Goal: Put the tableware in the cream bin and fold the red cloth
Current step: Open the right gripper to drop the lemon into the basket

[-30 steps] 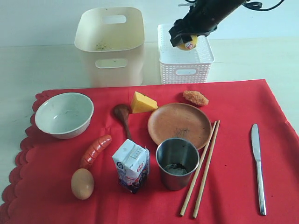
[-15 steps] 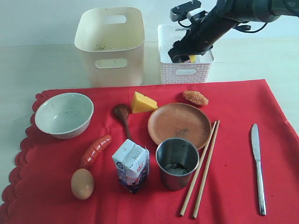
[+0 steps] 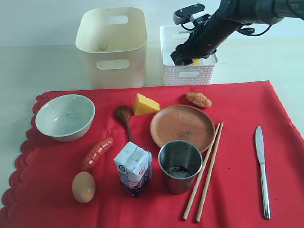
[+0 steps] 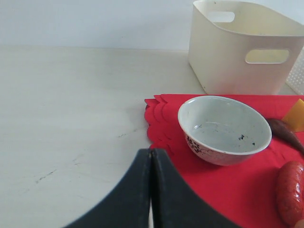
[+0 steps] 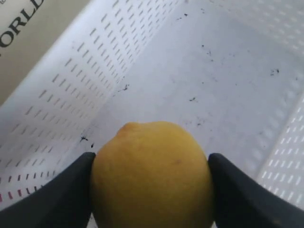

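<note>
On the red cloth lie the pale bowl, wooden plate, dark spoon, steel cup, chopsticks and knife. The cream bin stands behind the cloth. My right gripper reaches down into the white lattice basket, shut on a yellow lemon just above the basket floor. My left gripper is shut and holds nothing, well above the table by the cloth's scalloped edge, near the bowl. It is outside the exterior view.
Food lies among the tableware: cheese, a fried piece, sausage, egg and a milk carton. Bare pale table runs left of and behind the cloth.
My right gripper has come down with the lemon from above the lattice basket into it. Nothing on the cloth has moved.
</note>
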Motion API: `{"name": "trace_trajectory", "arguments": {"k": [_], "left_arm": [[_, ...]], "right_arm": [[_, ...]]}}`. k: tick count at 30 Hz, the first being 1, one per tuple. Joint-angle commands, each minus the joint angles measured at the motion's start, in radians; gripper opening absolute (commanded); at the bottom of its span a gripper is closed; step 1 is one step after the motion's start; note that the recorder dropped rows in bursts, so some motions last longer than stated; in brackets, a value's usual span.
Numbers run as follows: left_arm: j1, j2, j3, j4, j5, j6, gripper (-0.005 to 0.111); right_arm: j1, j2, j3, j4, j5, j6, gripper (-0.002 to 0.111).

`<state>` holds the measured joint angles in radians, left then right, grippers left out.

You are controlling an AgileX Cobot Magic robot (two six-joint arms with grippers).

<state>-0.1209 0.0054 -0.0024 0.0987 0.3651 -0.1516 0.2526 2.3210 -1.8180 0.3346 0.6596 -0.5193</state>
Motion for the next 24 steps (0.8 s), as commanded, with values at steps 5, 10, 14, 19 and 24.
{"name": "trace_trajectory", "arguments": {"k": [5,10,14,19,24], "left_arm": [[0.002,-0.005,0.002,-0.006,-0.009,-0.005,0.0],[0.002,-0.005,0.002,-0.006,-0.009,-0.005,0.0],[0.002,-0.005,0.002,-0.006,-0.009,-0.005,0.0],[0.002,-0.005,0.002,-0.006,-0.009,-0.005,0.0],[0.002,-0.005,0.002,-0.006,-0.009,-0.005,0.0]], "right_arm": [[0.002,-0.061,-0.014,-0.079,0.059,0.048,0.067],[0.002,-0.091,-0.014,-0.082,0.082,0.061,0.072],[0.002,-0.114,-0.014,-0.082,0.119,0.061,0.073],[0.002,-0.151,-0.014,-0.084,0.188,0.097,0.073],[0.002,-0.196,-0.014,-0.084,0.282,0.13,0.071]]}}
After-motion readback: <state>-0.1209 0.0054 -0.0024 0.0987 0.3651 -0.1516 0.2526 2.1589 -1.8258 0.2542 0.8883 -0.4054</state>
